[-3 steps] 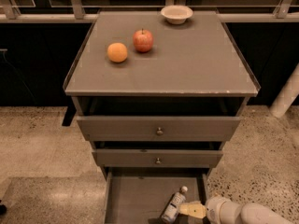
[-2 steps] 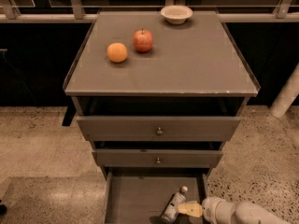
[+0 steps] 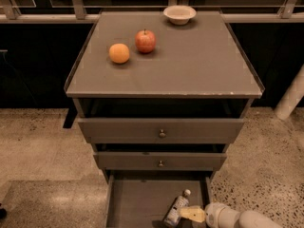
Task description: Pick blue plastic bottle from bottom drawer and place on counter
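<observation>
Grey floor of the bottom drawer (image 3: 130, 203) lies bare on its left side; the work is all at the right. Up on the table (image 3: 190, 75), an orange (image 3: 119, 52) sits at the left with a red apple (image 3: 145, 41) just beside it, both well apart from the bare front right part. Down in the drawer, right of centre, the blue plastic bottle (image 3: 175, 212) lies on its side, tilted, its white cap pointing toward the back right corner. A pale bowl (image 3: 179, 14) stands at the table's back edge. Farthest right, the claw (image 3: 189, 214) is low at the lower right, its pale tip close to the bottle's body. Whether it is apart or clamped on the bottle I cannot tell.

The step in hand looks like the grasp. To do it well, I judge the claw should take the body across its width, near the middle rather than at the cap, since a smooth round bottle may roll or slip. The lift should go straight up first, clear of the drawer's right wall and the upper drawers (image 3: 161, 129), before swinging over to the table.
</observation>
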Robot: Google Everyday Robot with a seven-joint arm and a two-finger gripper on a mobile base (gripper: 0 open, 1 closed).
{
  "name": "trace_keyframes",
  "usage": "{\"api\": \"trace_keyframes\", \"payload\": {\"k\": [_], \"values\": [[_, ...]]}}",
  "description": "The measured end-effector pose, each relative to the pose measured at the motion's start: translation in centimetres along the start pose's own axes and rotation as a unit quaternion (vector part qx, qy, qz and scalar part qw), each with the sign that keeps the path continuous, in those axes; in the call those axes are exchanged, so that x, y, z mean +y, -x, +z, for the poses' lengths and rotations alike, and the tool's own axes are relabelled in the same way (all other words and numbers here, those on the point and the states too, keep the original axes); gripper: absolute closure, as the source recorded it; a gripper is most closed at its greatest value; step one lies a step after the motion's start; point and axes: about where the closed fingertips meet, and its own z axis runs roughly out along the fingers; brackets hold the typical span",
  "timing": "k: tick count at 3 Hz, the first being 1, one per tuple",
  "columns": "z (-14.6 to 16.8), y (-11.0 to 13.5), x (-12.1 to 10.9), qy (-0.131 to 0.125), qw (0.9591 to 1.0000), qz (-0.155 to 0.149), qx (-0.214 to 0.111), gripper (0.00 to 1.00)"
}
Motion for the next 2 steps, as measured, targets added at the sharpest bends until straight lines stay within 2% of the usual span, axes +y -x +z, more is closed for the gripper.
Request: {"api": "trace_keyframes", "payload": {"k": [1, 2], "values": [[2.4, -0.1, -0.5, -0.001, 0.9995, 0.016, -0.027, 0.00], [9.4, -1.6, -1.5, 0.017, 0.9979, 0.053, -0.032, 0.00]]}}
